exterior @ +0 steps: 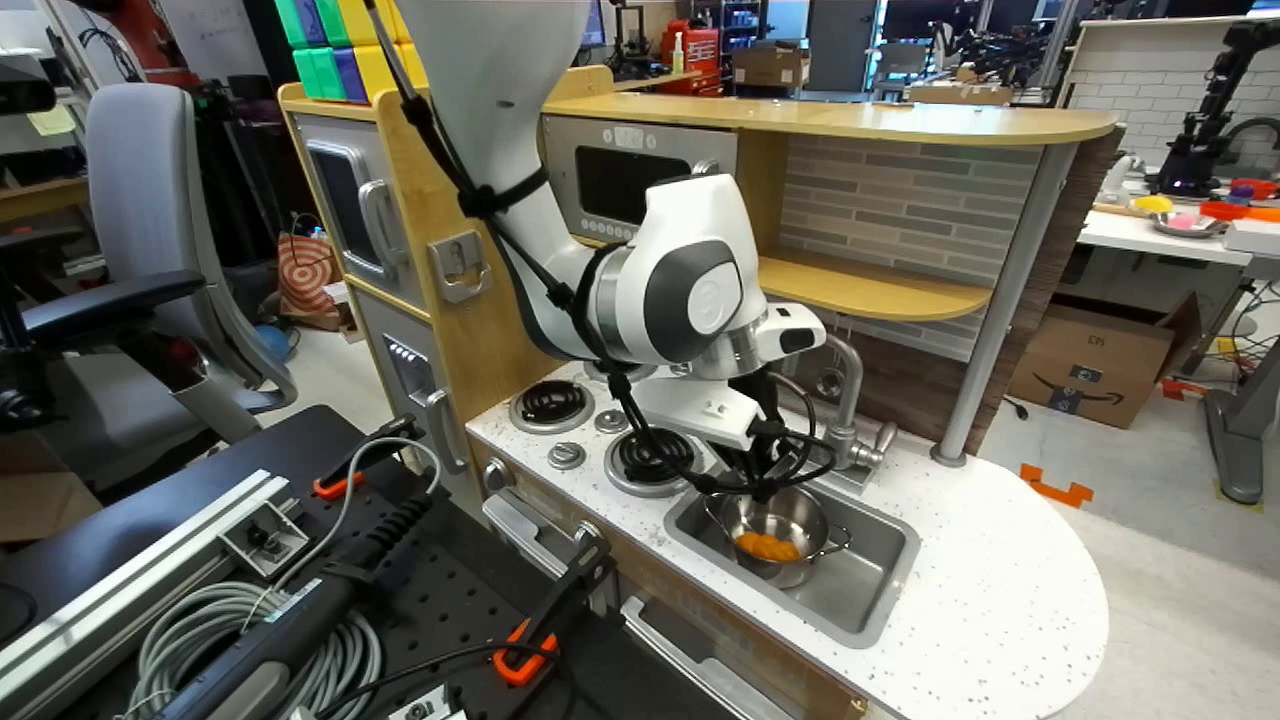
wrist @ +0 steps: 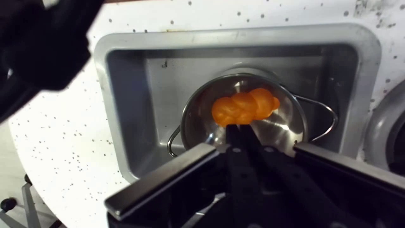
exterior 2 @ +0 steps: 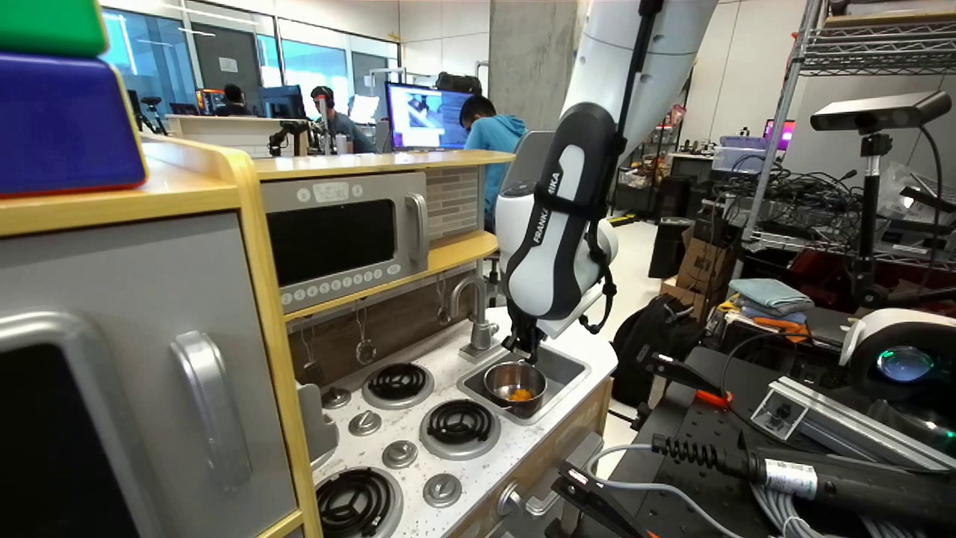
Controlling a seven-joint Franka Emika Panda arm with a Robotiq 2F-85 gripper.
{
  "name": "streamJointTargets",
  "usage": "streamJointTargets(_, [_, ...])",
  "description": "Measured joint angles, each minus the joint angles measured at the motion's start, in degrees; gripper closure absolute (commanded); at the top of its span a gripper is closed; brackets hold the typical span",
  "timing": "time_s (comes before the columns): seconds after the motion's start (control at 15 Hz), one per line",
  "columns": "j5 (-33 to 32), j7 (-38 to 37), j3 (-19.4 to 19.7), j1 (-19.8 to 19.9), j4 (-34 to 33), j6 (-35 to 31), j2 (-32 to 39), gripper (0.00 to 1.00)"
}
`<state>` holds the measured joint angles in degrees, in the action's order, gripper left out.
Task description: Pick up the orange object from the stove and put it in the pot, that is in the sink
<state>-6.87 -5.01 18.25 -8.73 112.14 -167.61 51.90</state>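
Lying in pot (wrist: pixel 202 126), below end effector (wrist: pixel 239 127): orange object (wrist: pixel 244 106).

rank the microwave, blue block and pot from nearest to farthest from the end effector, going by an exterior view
In an exterior view, from the end effector:
1. pot, just below it
2. microwave, up and toward the picture's left
3. blue block, far off at the picture's upper left

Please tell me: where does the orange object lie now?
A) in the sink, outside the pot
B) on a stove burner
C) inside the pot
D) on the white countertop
C, since the wrist view shows the orange object within the pot, which stands in the sink.
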Motion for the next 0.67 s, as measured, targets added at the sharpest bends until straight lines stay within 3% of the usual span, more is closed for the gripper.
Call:
streamJointTargets(0.07, [-0.73,1.32,-0.04,0.21,1.86,0.00,-1.68,1.00])
streamJointTargets(0.13, [-1.26,2.84,-0.24,0.56,3.71,0.00,-3.43,0.80])
streamJointTargets(0.67, [-2.20,10.89,-5.63,6.72,12.72,3.71,-14.22,0.22])
